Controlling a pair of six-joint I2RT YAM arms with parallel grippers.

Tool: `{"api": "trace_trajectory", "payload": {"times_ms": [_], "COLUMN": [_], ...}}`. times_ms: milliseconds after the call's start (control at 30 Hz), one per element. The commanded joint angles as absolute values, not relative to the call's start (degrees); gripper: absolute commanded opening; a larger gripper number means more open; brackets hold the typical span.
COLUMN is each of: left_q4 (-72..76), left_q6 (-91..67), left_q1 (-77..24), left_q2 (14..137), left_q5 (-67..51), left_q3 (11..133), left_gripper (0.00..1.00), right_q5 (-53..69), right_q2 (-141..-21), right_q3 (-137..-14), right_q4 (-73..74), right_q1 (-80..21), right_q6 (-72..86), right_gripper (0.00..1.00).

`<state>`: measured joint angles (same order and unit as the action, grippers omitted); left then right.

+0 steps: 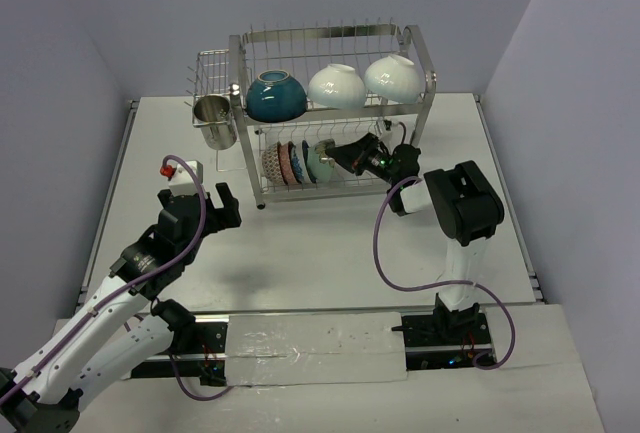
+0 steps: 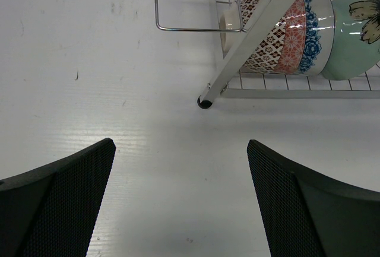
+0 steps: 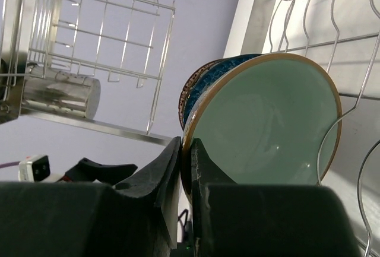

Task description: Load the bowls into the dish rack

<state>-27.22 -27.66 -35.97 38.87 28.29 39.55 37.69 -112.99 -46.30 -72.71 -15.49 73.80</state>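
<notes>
The steel dish rack (image 1: 415, 48) stands at the back of the table. Its upper tier holds a teal bowl (image 1: 276, 95) and two white bowls (image 1: 337, 85) (image 1: 393, 77). The lower tier holds several small patterned bowls on edge (image 1: 288, 163). My right gripper (image 1: 338, 156) reaches into the lower tier and is shut on the rim of the pale green bowl (image 3: 267, 126), the last of that row. My left gripper (image 1: 208, 196) is open and empty above the table, left of the rack. The left wrist view shows the red and blue patterned bowls (image 2: 285, 28) and the green one (image 2: 356, 31).
A shiny steel cup (image 1: 214, 119) sits under the rack's small side basket (image 1: 210, 71). A small white box with a red button (image 1: 182, 170) is mounted on my left gripper. The rack's leg (image 2: 205, 102) stands ahead of the left fingers.
</notes>
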Motion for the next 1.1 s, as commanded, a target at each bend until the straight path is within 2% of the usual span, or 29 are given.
{"api": "trace_trajectory", "payload": {"times_ms": [0,100,367,533,600,867,1067], "left_q4": [-25.4,-25.5,-25.3,-25.4,-25.3,-25.3,-25.3], "left_q6": [-26.9,-26.9,-26.8,-26.8,-26.7,-26.6,-26.7], "left_q1": [-35.7,-35.8,-35.8,-35.8,-35.8,-35.8,-35.8], "left_q2": [38.9,38.8,38.9,39.0,38.9,38.9,38.9], "left_q5": [28.2,28.2,28.0,27.9,27.9,27.8,27.9], "left_q3": [40.3,40.3,40.3,40.3,40.3,40.3,40.3], "left_gripper": [0.99,0.99,0.99,0.99,0.99,0.99,0.99], "right_q5": [37.7,38.1,37.9,37.3,37.2,35.9,34.1], "right_q2": [-108.9,-108.5,-103.6,-102.3,-102.0,-100.6,-101.2], "right_q3": [-49.1,-49.0,-48.9,-47.7,-47.4,-47.7,-48.3], "right_q4": [-82.5,-80.1,-67.2,-65.8,-65.5,-59.0,-57.0], "right_q1": [-14.3,-14.7,-15.7,-15.7,-15.7,-16.5,-18.3], "right_q6": [70.2,69.2,59.5,58.4,57.7,52.9,51.7], "right_gripper": [0.07,0.15,0.2,0.2,0.23,0.28,0.28]}}
